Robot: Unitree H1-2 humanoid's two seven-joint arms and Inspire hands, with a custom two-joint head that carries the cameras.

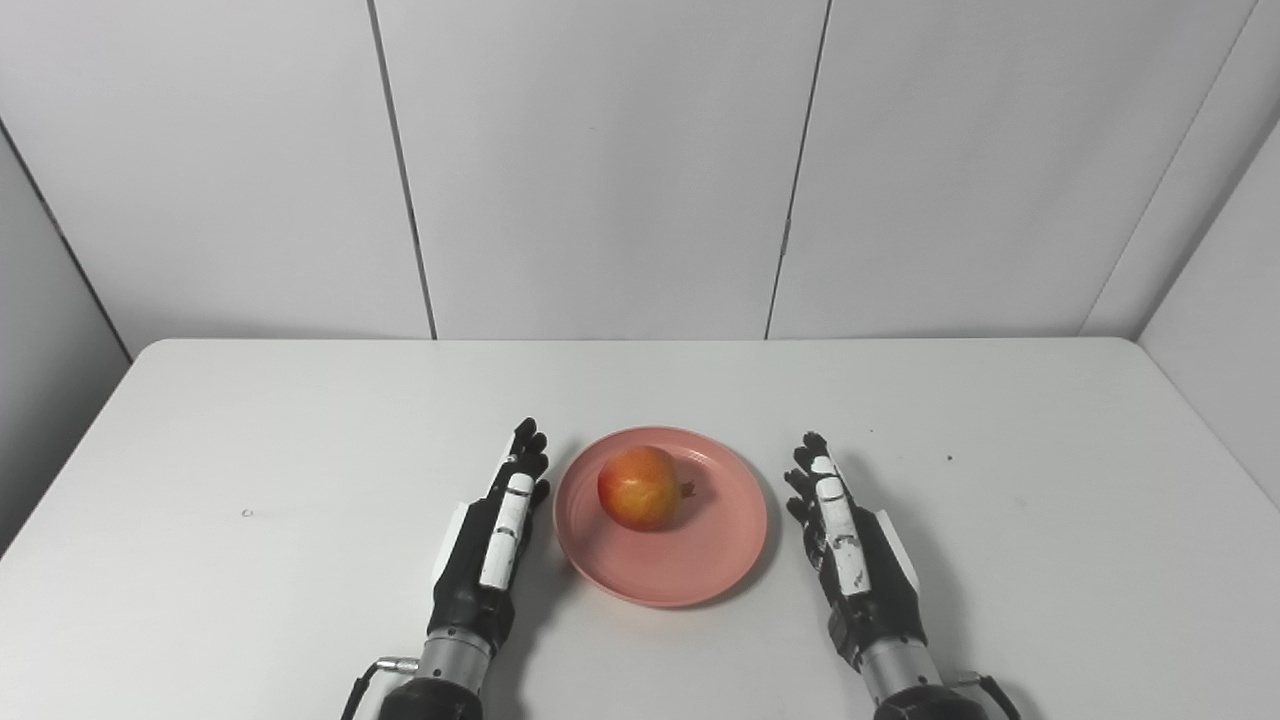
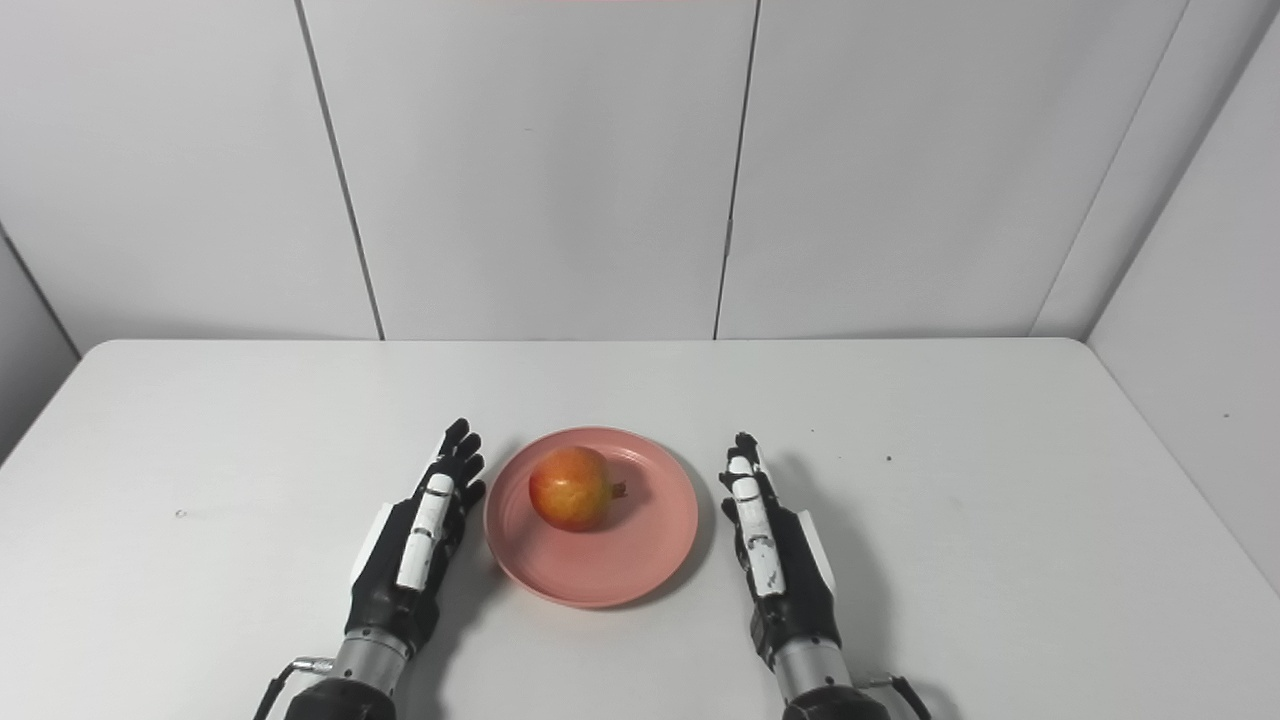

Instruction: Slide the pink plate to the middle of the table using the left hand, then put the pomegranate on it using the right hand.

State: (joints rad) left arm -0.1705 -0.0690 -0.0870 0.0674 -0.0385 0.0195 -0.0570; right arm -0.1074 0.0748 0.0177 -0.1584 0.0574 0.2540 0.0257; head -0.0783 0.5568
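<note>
The pink plate (image 1: 700,560) sits near the middle of the white table, about midway between front and back. A red-orange pomegranate (image 1: 640,487) rests on the plate's left half, its crown pointing right. My left hand (image 1: 492,535) lies just left of the plate, fingers straight and pointing away from me, holding nothing. My right hand (image 1: 848,545) lies just right of the plate in the same flat pose, also empty. Neither hand touches the plate or the fruit.
The white table (image 1: 300,420) runs to grey wall panels (image 1: 600,170) at the back and side walls left and right. A few small dark specks (image 1: 949,459) mark the table's right part.
</note>
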